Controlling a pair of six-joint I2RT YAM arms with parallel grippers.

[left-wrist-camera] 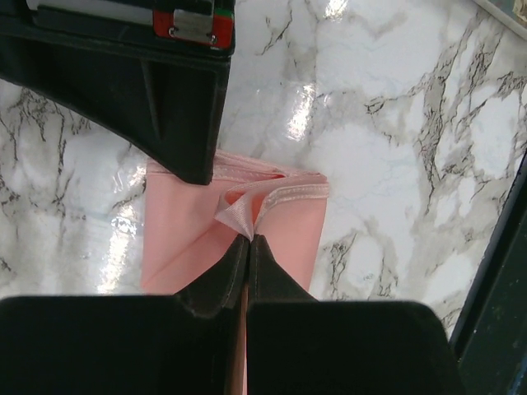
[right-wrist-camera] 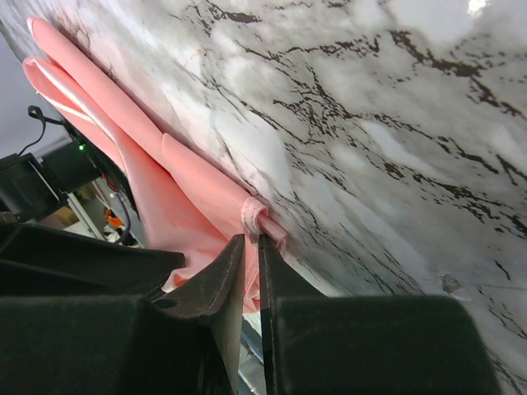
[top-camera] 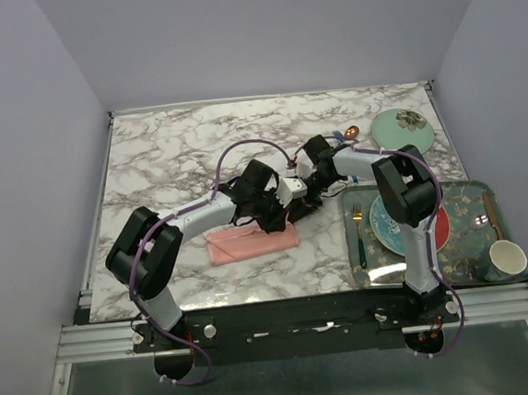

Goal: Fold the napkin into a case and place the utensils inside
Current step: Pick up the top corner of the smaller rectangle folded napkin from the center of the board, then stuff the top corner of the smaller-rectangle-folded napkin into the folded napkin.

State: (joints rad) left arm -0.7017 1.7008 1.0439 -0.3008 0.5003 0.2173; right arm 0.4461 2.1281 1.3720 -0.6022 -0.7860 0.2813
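In the lower centre of the top view, the shiny salmon-pink satin napkin (top-camera: 250, 245) lies on the white marble surface (top-camera: 168, 160) as a narrow folded strip. The folding looks mostly done, though I cannot tell whether it forms a finished pocket. Over the strip's right part, the left gripper (top-camera: 274, 222) is clenched on the cloth. Its wrist view shows the left gripper (left-wrist-camera: 249, 240) pinching a raised pucker of the napkin (left-wrist-camera: 288, 222). Just right of it, the right gripper (top-camera: 300, 209) grasps the cloth too. In its own view the right gripper (right-wrist-camera: 252, 240) nips a rolled bit of hem on the napkin (right-wrist-camera: 165, 181).

Further right, the slim copper-gold spoon (top-camera: 352, 132) lies at upper right beside a pale green round dish (top-camera: 402, 131), well apart from the napkin. A small dark blue piece next to it is too small to name; the fork lies on the tray. No utensil shows inside the cloth, so I judge that loading it remains. Both arms reach over the strip's upper right part in the top view.
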